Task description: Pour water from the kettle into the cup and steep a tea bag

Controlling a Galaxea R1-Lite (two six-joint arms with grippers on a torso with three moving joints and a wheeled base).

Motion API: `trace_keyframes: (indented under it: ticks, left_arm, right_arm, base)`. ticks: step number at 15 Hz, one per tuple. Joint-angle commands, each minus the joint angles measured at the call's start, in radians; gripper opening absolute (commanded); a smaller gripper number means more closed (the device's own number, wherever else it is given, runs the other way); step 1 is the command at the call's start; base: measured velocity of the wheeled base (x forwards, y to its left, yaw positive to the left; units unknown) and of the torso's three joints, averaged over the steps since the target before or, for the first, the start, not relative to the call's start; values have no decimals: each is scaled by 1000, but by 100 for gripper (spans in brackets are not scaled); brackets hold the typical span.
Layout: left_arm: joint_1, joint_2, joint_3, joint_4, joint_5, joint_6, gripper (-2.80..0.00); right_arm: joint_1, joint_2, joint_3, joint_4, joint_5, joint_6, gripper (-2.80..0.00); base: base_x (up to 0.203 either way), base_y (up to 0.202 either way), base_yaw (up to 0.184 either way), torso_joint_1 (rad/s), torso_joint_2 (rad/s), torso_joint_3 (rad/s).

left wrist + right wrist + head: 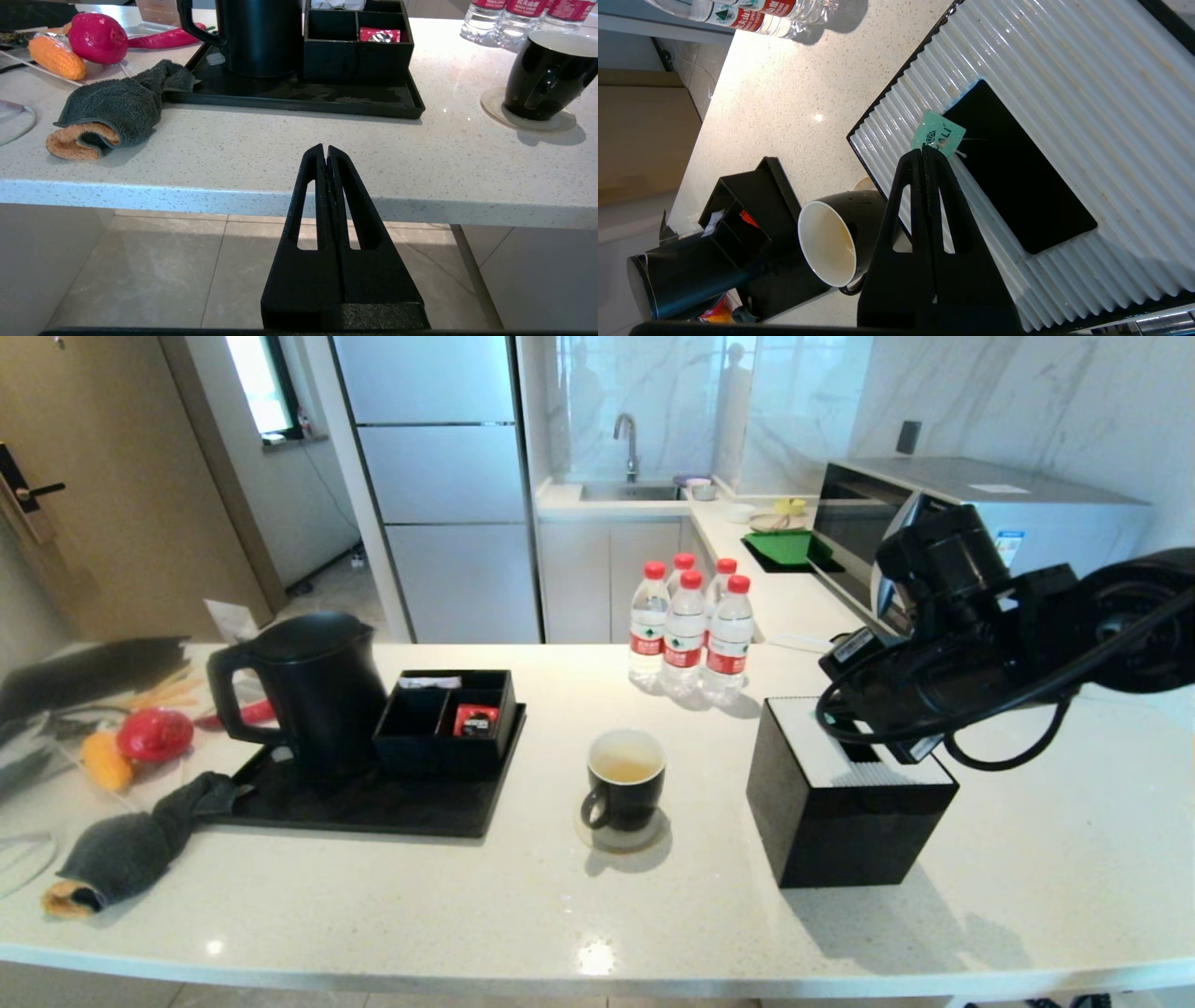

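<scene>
Right pincer (pinching tag) over bin

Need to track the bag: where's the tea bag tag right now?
In the right wrist view, the tag is pinched in the right claw, over the slot edge of the ribbed-top black box.

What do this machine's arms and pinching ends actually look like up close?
Both are matte black. Each tool, the left tool and the right tool, has two long flat fingers that taper to a point, each with a long slot cut through it, on a wider black base. In the head view the right arm is bulky with rounded joints, loose black cables looping beneath and small white labels.
</scene>
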Motion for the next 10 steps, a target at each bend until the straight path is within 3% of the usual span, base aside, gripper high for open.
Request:
trace_keyframes:
  ticks: [1, 10]
  left_arm:
    - [0, 0, 0, 0, 0, 0, -280]
    - [0, 0, 0, 0, 0, -1, -280]
  right_arm:
    - [1, 1, 0, 3, -1, 7, -280]
    - [1, 22, 3, 2, -1, 7, -280]
  base:
    - [0, 0, 0, 0, 0, 0]
    - [0, 0, 0, 0, 0, 0]
